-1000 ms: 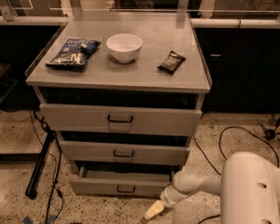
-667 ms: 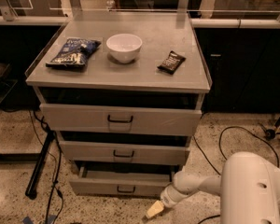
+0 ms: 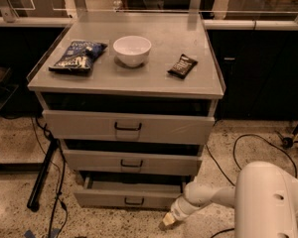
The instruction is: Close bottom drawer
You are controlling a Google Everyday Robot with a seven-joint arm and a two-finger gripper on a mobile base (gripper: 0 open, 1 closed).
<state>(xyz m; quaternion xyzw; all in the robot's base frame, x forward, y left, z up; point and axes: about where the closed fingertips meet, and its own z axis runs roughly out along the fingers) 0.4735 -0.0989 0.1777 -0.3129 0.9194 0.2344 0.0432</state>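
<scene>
The bottom drawer (image 3: 129, 196) of the grey metal cabinet (image 3: 126, 128) stands pulled out a little, its shallow tray showing behind the short front panel with a small dark loop handle (image 3: 134, 201). My gripper (image 3: 168, 221) is low over the floor, slightly in front of the drawer's right front corner, on the end of my white arm (image 3: 213, 195). It looks close to the drawer front, but I cannot tell if it touches.
The middle drawer (image 3: 131, 161) and top drawer (image 3: 128, 126) also stand slightly out. On the cabinet top lie a blue chip bag (image 3: 78, 56), a white bowl (image 3: 132, 50) and a dark snack bar (image 3: 182, 66). Cables (image 3: 248, 148) and a black pole (image 3: 42, 175) lie on the speckled floor.
</scene>
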